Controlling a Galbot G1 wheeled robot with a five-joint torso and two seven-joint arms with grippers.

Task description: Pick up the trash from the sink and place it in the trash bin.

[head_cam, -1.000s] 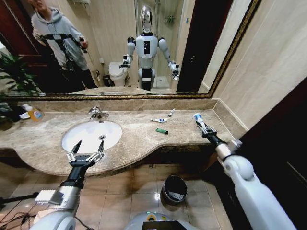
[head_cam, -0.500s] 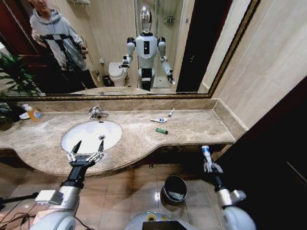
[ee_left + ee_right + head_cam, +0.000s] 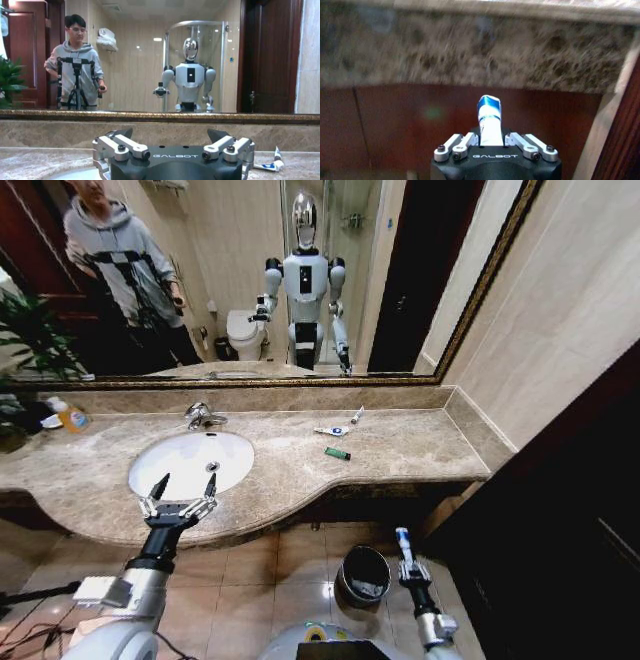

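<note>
Right gripper [image 3: 404, 558] low, beside the bin [image 3: 362, 574].
I see its fingers clamped on a tube [image 3: 488, 120], which sticks out past the tips. Left gripper [image 3: 180, 498] hangs fingers apart at the sink [image 3: 152, 456] front edge; more trash [image 3: 337, 453] on the counter.

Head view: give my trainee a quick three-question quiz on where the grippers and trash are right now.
1. True or false: the right gripper holds a white-and-blue tube.
2. Where is the right gripper? A) over the basin B) down by the bin, below the counter C) at the faucet
3. Fill in: the left gripper hangs open near the front rim of the ____.

Key:
1. True; the right wrist view shows the fingers closed on the tube.
2. B. The tube is not yet in the bin.
3. Basin. A second tube, a white strip and a green-black piece lie on the counter.
</note>
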